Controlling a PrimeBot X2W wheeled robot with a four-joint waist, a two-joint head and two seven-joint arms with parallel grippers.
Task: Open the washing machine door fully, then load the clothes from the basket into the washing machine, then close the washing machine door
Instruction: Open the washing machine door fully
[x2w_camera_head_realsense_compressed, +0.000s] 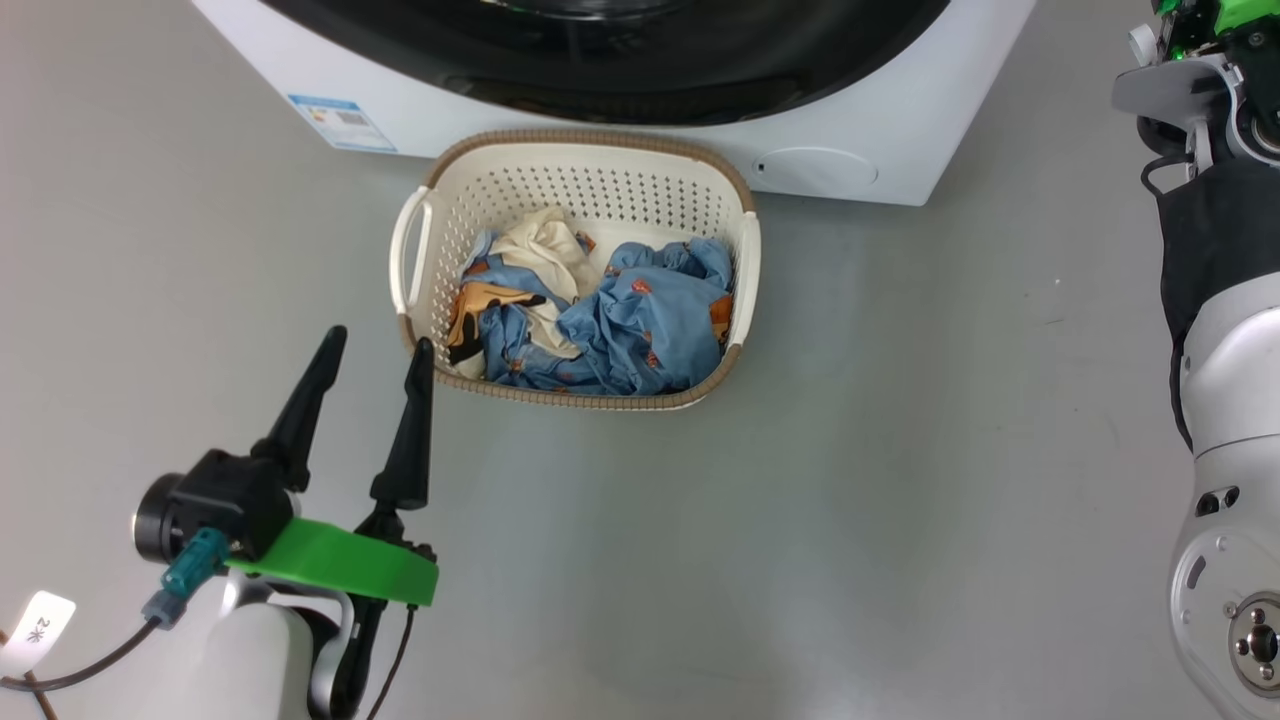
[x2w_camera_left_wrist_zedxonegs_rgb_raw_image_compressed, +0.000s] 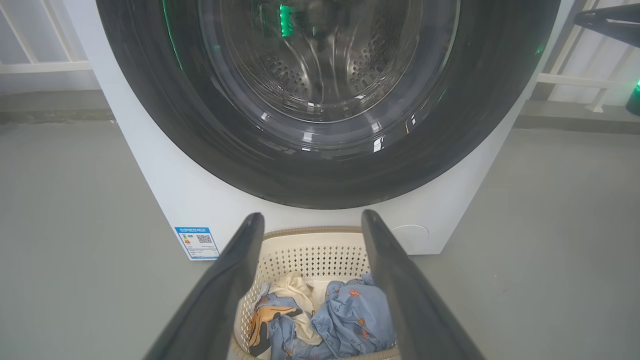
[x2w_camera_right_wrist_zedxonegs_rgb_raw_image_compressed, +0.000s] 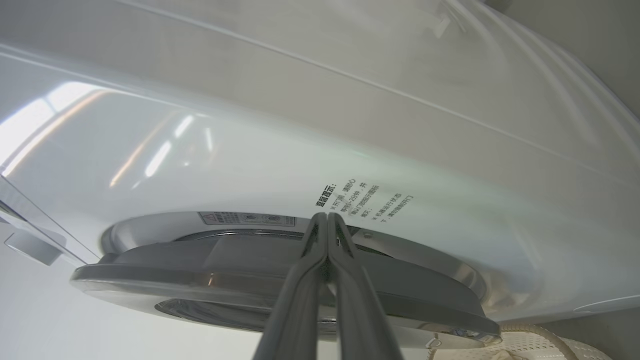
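Black glossy rim made the washing machine door (x2w_camera_left_wrist_zedxonegs_rgb_raw_image_compressed: 150, 125) slippery, I judged: my right gripper (x2w_camera_right_wrist_zedxonegs_rgb_raw_image_compressed: 327, 216), pinched shut at its edge, could skid off. My left gripper (x2w_camera_head_realsense_compressed: 381, 337) hung wide beside the basket (x2w_camera_head_realsense_compressed: 590, 140), the clothes (x2w_camera_head_realsense_compressed: 640, 320) inside it.

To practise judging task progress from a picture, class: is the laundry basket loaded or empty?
Loaded. The basket holds the clothes: crumpled light blue, cream and orange-brown pieces piled on its bottom, below the rim.

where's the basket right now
Head view, centre: the basket sits on the floor close in front of the washing machine, just beyond the open left gripper.
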